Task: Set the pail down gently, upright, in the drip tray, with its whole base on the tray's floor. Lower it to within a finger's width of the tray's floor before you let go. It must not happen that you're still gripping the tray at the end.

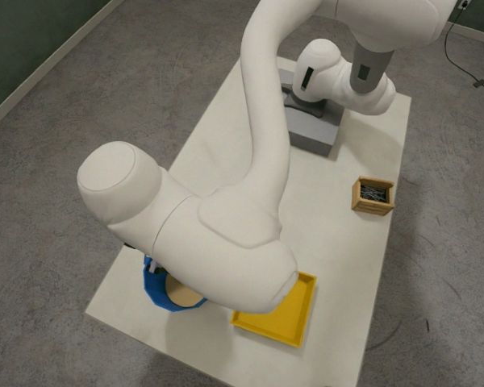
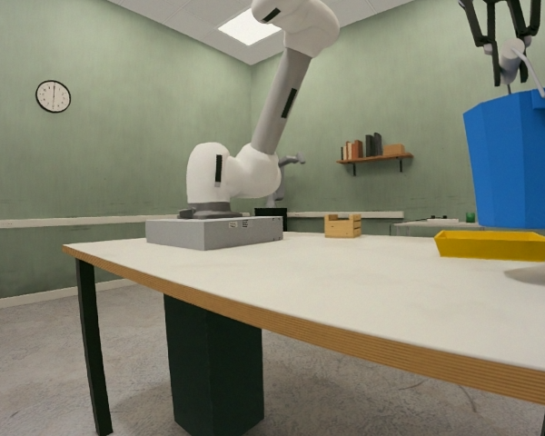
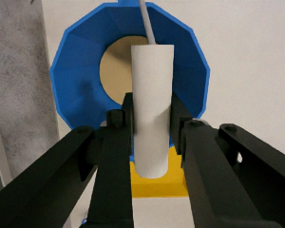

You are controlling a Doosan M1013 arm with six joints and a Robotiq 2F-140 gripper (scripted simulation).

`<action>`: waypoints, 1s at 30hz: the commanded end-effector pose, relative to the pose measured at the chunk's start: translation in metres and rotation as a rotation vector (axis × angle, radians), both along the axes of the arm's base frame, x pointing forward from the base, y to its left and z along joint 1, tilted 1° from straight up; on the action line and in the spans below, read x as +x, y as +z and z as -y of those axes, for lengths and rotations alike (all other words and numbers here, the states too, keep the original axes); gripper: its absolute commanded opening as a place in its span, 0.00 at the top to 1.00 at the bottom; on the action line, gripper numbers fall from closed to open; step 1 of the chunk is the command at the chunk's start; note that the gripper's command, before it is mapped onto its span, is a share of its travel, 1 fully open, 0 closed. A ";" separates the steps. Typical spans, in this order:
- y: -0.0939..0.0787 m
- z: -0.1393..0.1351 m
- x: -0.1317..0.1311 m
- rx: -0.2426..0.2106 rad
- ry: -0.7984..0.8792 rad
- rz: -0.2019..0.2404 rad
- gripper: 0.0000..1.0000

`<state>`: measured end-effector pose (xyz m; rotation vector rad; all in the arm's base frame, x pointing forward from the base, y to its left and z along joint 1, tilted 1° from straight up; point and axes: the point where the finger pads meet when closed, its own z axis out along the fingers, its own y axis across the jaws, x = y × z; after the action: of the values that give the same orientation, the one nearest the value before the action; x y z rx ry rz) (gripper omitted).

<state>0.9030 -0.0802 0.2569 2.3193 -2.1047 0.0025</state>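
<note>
The blue pail (image 1: 154, 293) (image 2: 517, 159) (image 3: 81, 90) hangs upright in the air above the table, with its tan inner floor showing. My gripper (image 2: 510, 70) (image 3: 149, 105) is shut on the white grip of the pail's handle (image 3: 152, 85) (image 2: 512, 56). In the top view the arm hides the gripper. The yellow drip tray (image 1: 284, 319) (image 2: 490, 246) (image 3: 157, 189) lies flat on the table near its front edge. The pail is beside the tray, off to one side of it and well above its level.
A small wooden crate (image 1: 373, 195) (image 2: 342, 225) with dark metal bits stands near the table's right edge. The grey robot base (image 1: 313, 129) (image 2: 212, 232) sits at the far end. The table's front edge (image 1: 150, 341) is close to the pail.
</note>
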 end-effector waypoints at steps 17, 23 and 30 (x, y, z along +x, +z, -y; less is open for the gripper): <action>0.005 -0.024 -0.007 -0.006 0.000 0.008 0.90; 0.005 -0.031 -0.009 -0.006 0.000 0.008 0.90; 0.005 -0.045 -0.013 -0.006 0.000 0.009 0.90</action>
<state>0.8928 -0.0438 0.2564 2.3193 -2.1051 0.0035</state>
